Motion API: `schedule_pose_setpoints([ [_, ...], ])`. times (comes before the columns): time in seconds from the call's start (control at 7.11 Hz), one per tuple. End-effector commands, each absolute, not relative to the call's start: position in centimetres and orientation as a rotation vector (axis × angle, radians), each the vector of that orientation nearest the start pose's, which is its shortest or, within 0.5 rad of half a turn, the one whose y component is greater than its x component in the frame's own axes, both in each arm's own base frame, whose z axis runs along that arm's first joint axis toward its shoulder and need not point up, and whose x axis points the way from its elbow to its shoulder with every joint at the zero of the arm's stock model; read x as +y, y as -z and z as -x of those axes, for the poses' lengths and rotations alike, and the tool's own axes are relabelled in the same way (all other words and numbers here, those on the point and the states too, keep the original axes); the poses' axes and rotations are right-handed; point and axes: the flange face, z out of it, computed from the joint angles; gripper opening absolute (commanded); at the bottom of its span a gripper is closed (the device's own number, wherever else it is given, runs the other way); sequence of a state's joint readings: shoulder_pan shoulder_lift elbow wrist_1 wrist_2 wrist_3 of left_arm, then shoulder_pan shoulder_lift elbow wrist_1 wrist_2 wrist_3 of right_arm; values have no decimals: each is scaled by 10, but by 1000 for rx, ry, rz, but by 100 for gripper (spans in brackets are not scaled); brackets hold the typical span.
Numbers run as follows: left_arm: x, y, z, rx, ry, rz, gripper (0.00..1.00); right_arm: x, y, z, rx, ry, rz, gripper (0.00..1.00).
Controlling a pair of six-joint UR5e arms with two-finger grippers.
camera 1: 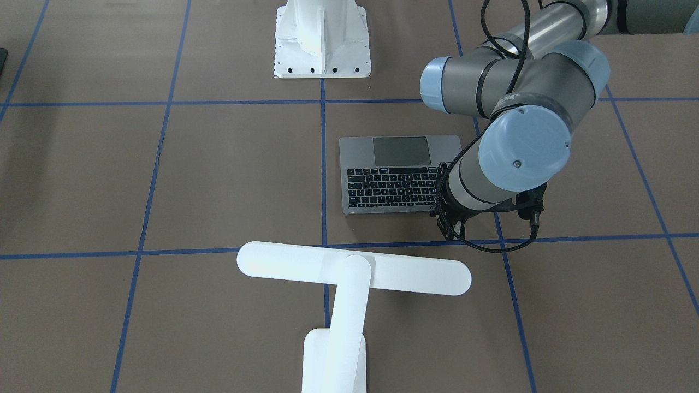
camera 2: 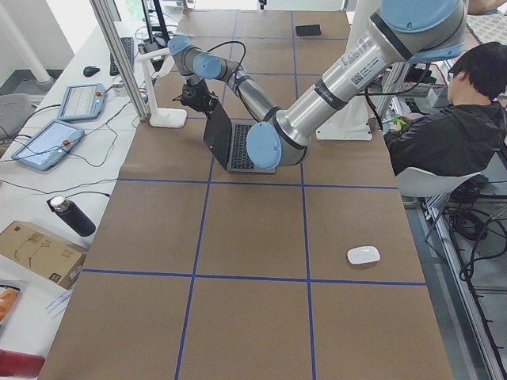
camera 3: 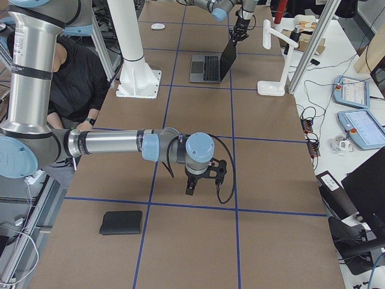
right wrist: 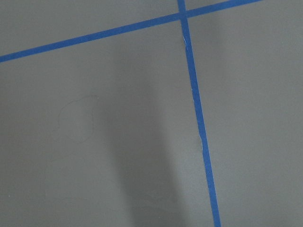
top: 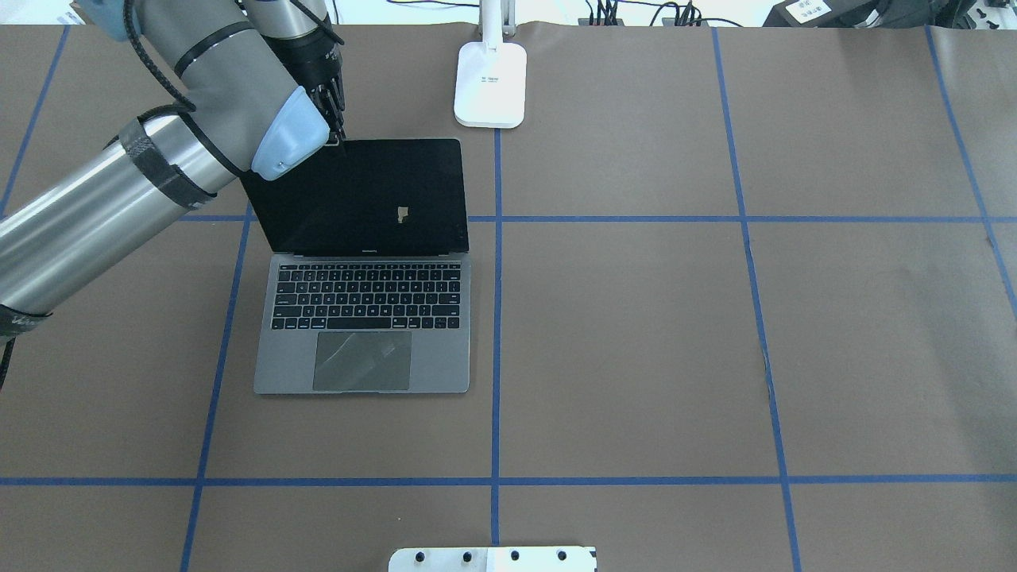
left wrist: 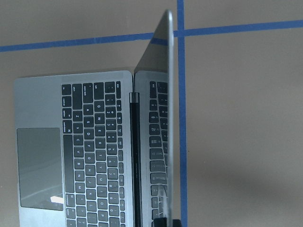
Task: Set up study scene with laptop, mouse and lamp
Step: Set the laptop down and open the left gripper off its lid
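Two jaws of the left gripper pinch the top edge of the laptop lid near its middle. The wrist view shows the lid edge-on, running straight down into the fingers. From that grip the screen stands about upright, with the keyboard and trackpad flat on the table on the robot's side of the jaws.

Just beyond the jaws, away from the robot, stands the lamp, its base near one corner of the lid. Its bar head reaches over the ground behind the screen. Whether it is lit cannot be told.

Well apart from these jaws, toward the table's left end, lies the mouse, alone and touching nothing.

The right gripper hangs low over bare table at the far right end. Its jaws stand wide open. Near it lies a black mousepad.

As I judge it, the opening of the laptop is done or close to done. The lamp seems already placed, and the mouse is not yet brought beside the laptop, so that is the main step left.

Counted: one laptop, one mouse, one lamp, one mousepad, one white pedestal, two arms.
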State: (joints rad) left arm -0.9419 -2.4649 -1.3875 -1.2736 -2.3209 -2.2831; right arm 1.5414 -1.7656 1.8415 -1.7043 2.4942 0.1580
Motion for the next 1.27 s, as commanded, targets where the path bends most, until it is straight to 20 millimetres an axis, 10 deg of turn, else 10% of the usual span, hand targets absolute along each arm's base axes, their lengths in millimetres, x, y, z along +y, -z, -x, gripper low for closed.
schedule_pose_setpoints([
  [0.0, -645, -196, -388, 535, 1404, 755, 0, -406, -617, -42, -915, -147, 142, 99],
  [0.42, -645, -199, -388, 531, 1413, 759, 8, -406, -616, -42, -915, -147, 142, 99],
  [0.7, -644, -202, -389, 525, 1415, 755, 93, -406, -617, -41, -914, -148, 144, 99],
  [1.13, -646, -203, -387, 524, 1423, 743, 99, -406, -618, -41, -914, -147, 145, 99],
])
